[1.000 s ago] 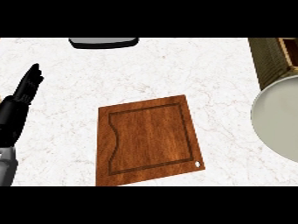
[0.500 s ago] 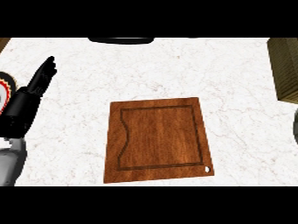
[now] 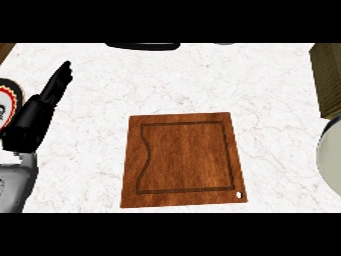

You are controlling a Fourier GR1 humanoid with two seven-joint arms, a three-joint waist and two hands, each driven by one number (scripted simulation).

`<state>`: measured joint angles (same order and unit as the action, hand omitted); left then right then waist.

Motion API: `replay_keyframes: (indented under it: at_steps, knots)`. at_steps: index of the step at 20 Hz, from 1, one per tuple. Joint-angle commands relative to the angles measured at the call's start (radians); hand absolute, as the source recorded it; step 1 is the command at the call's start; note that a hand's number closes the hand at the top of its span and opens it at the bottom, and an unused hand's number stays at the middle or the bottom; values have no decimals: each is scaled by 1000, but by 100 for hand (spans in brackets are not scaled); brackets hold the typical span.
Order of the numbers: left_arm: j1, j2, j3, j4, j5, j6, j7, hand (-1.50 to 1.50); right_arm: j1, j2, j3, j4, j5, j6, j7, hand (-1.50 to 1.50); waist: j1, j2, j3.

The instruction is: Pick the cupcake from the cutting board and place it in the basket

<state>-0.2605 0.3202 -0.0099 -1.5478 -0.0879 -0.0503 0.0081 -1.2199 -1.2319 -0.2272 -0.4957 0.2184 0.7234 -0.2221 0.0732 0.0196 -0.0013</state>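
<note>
We see the cutting board (image 3: 182, 159) bare at frame center; no cupcake shows anywhere. Left robot hand (image 3: 44, 105) rests released, fingers straight, at left on the table (image 3: 202, 80). Right robot hand: not visible. Basket (image 3: 337, 80) at right edge. Risk: cupcake possibly hidden, placement could miss. No readable writing.

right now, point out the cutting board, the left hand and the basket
cutting board (image 3: 184, 157), head view, middle of its wooden face
left hand (image 3: 36, 115), head view, back of the hand
basket (image 3: 337, 80), head view, its woven wall
</note>
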Motion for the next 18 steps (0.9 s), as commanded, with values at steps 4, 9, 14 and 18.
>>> replay_keyframes:
  at_steps: [4, 9, 14, 18]
  knots:
    - [-44, 17, 26, 24, -3, -7, 19, 0, -112, 80, 107, 39, 104, 66, 43, 150, -24, -3, 1]
    - [21, 20, 40, 34, 13, -27, -47, 0, -123, 86, 141, 109, 159, 104, 51, 150, -28, -3, 1]
    - [-2, -7, 26, 21, -10, 5, -17, 0, -122, 98, 272, 48, 315, 17, 3, 150, -21, 1, 2]
    - [-14, -28, 3, 22, -22, 8, 0, 0, -124, 92, 332, 44, 400, -31, -74, 150, -27, -1, 2]
